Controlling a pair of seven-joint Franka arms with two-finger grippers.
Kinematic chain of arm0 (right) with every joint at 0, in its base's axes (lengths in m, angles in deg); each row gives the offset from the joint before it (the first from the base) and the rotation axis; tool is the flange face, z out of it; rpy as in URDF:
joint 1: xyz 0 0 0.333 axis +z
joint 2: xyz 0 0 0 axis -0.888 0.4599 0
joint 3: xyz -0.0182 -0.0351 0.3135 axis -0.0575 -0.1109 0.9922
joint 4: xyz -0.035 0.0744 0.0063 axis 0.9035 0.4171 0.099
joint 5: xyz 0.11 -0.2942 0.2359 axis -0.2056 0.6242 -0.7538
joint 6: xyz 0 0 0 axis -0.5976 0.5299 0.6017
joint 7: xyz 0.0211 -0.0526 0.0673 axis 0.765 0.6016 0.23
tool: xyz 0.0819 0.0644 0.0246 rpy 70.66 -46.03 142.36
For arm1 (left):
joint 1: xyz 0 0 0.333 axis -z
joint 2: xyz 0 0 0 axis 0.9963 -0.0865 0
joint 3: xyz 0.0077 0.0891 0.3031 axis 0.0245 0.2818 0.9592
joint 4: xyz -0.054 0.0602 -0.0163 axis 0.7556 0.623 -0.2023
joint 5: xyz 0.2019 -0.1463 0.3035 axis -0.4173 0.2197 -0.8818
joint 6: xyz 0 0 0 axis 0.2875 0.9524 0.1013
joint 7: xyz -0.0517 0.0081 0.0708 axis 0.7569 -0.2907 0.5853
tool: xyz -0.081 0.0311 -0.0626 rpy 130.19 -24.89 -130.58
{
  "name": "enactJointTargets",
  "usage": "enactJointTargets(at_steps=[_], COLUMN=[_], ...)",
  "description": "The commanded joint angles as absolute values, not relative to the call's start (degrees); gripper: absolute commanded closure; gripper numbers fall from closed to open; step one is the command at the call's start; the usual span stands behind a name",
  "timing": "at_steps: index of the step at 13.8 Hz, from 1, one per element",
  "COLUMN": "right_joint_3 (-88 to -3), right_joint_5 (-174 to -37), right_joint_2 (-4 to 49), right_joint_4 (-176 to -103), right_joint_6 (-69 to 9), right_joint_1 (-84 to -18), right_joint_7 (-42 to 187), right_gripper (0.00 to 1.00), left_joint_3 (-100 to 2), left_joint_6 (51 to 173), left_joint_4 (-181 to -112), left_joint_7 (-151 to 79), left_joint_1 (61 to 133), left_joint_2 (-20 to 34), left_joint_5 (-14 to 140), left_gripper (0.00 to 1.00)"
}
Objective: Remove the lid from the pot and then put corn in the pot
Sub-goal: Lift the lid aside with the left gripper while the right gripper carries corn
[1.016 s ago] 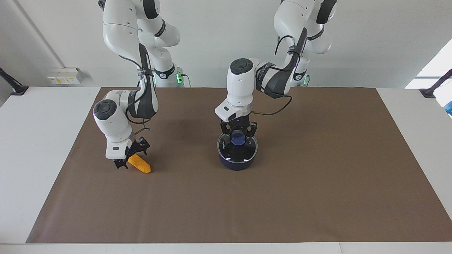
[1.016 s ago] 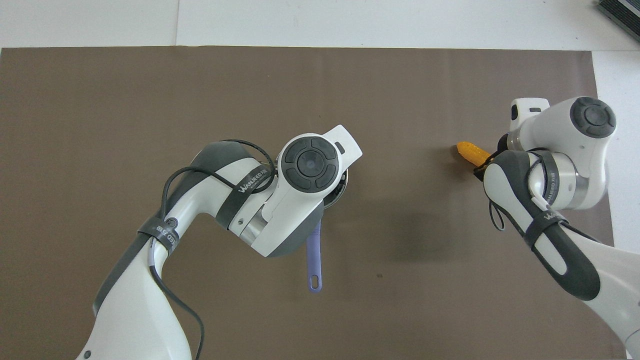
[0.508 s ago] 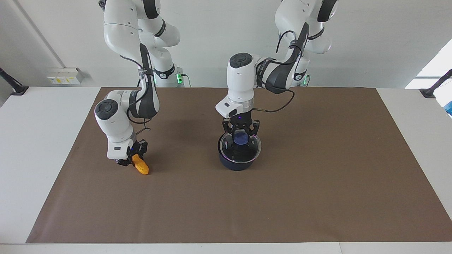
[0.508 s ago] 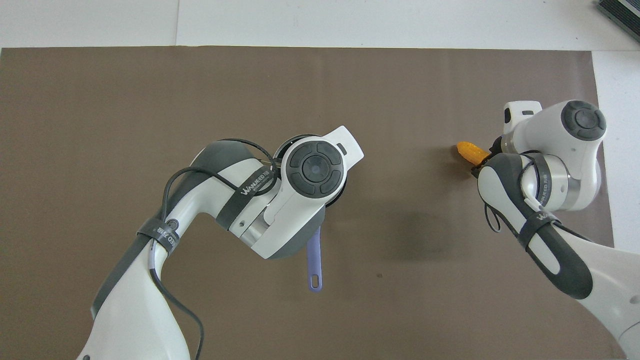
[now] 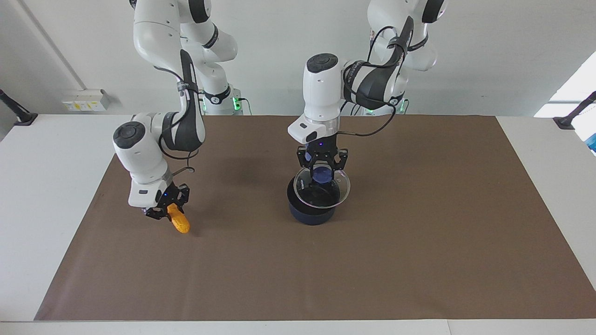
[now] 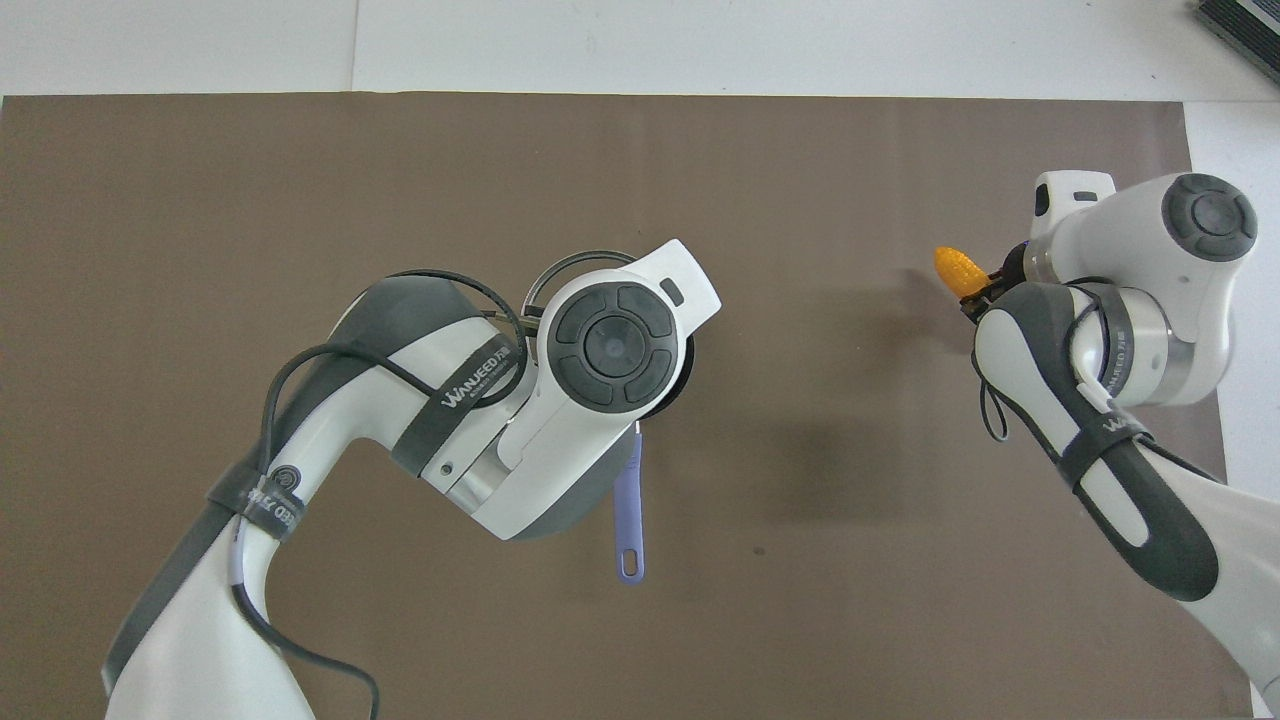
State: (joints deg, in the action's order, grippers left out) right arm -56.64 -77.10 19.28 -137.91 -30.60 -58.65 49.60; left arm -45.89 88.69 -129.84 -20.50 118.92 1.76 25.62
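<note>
My left gripper is shut on the blue knob of the clear glass lid. It holds the lid a little above the dark navy pot, tilted. The pot stands mid-mat, with its black inside partly showing. In the overhead view my left wrist hides the pot's body. Only its long blue handle and an arc of the lid's rim show there. My right gripper is shut on the orange-yellow corn toward the right arm's end of the mat. The cob hangs tip-down just above the mat. The corn also shows in the overhead view.
A brown mat covers most of the white table. A dark object lies off the mat at the table's corner, farther from the robots, at the right arm's end.
My left gripper has risen with the lid, which sat on the pot a second ago. My right gripper has lifted the corn off the mat and tipped it more upright.
</note>
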Motion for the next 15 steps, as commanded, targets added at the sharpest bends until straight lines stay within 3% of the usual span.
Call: enactJointTargets(at_steps=[1,8,15], right_joint_3=[-56.3,-56.3,-56.0], right_joint_5=[-77.3,-76.9,-78.5], right_joint_2=[16.8,17.4,23.5], right_joint_4=[-136.9,-136.0,-135.9], right_joint_6=[-26.3,-26.0,-39.1], right_joint_1=[-55.8,-38.2,-27.8], right_joint_7=[59.5,99.6,117.7], right_gripper=[1.00,1.00,1.00], left_joint_3=[-46.5,-46.5,-46.5], left_joint_6=[89.4,97.3,102.1], left_joint_4=[-133.5,-141.8,-148.5], left_joint_7=[-23.0,-45.0,-57.8], left_joint_1=[113.0,98.0,89.9], left_joint_2=[4.6,6.2,8.2], left_joint_5=[24.6,35.7,36.2], left_gripper=[0.90,0.93,0.93])
